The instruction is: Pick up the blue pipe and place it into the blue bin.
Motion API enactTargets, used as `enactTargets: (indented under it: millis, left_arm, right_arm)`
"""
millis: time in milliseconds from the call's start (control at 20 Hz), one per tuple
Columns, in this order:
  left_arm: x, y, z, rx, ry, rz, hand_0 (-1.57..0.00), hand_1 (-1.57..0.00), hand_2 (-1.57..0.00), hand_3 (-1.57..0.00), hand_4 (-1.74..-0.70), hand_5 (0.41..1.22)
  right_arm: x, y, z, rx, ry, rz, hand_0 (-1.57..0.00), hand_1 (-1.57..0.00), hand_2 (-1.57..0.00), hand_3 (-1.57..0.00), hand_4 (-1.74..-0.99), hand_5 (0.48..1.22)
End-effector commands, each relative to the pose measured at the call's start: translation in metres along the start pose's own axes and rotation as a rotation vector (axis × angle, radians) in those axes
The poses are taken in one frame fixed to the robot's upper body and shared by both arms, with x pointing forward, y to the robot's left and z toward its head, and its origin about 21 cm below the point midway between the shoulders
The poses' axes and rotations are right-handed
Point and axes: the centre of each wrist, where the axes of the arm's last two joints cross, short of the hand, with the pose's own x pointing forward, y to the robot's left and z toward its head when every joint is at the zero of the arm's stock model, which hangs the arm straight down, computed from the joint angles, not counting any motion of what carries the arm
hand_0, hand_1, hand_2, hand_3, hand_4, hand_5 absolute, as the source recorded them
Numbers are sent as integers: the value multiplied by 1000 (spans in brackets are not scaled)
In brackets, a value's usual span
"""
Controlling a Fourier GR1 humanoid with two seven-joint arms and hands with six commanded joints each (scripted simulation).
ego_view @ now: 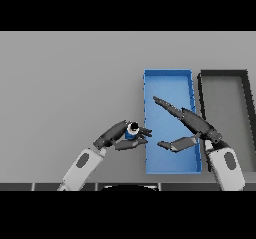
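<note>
Left hand (119, 137): enters from the lower left on a white and grey arm, reaching up and to the right. Its dark fingers and thumb are curled round the blue pipe (132, 131), which it grasps just beside the left wall of the blue bin (168, 73). Fingertips point towards that wall.

Blue pipe: short blue cylinder, seen nearly end-on, with a pale ring round a dark opening at the top. It sits between the left hand's fingers and thumb, outside the bin. Whether it touches the worktop (70, 83) cannot be told.

Right hand (189, 124): enters from the lower right, above the blue bin. Fingers extended straight, pointing up and to the left over the bin's middle; thumb spread apart below them, pointing left. Released, holding nothing.

Blue bin: long rectangular tray, raised walls, lying lengthwise away from the robot, right of centre on the grey worktop.

Dark bin (223, 73): similar long tray with black walls and grey floor, just beside the blue bin on its right.
</note>
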Motion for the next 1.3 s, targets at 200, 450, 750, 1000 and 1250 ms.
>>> enactTargets:
  millis: [200, 450, 750, 1000, 1250]
  left_arm:
    - [1, 0, 0, -6, 0, -6, -1571, -1571, -1571, -1571, -1475, 1221]
    - [-1, 1, -3, -27, 2, 0, -1571, -1571, -1571, -1571, -1474, 1221]
    - [0, 7, -5, -59, -22, 39, -1571, -1571, -1571, -1571, -1454, 1221]
    - [-1, 7, -4, -36, 43, 47, -1571, -1571, -1528, -1139, -1596, 1221]
    - [-2, 6, -3, -45, 0, 54, -1571, -1571, -1557, -1307, -1694, 1221]
  right_arm:
    - [12, 10, -26, 123, 18, -38, 1, 1, 0, 1, -1232, 525]
    - [14, 23, -59, 246, 24, -24, 1, 1, 1, 1, -1201, 514]
    - [15, 33, -90, 338, 21, -29, 1, -9, -20, 1, -1214, 511]
    - [15, 41, -110, 396, 10, -39, -630, -652, -657, -504, -1383, 523]
    - [11, 48, -112, 396, -48, -127, -1263, -1270, -1271, -1139, -1495, 781]
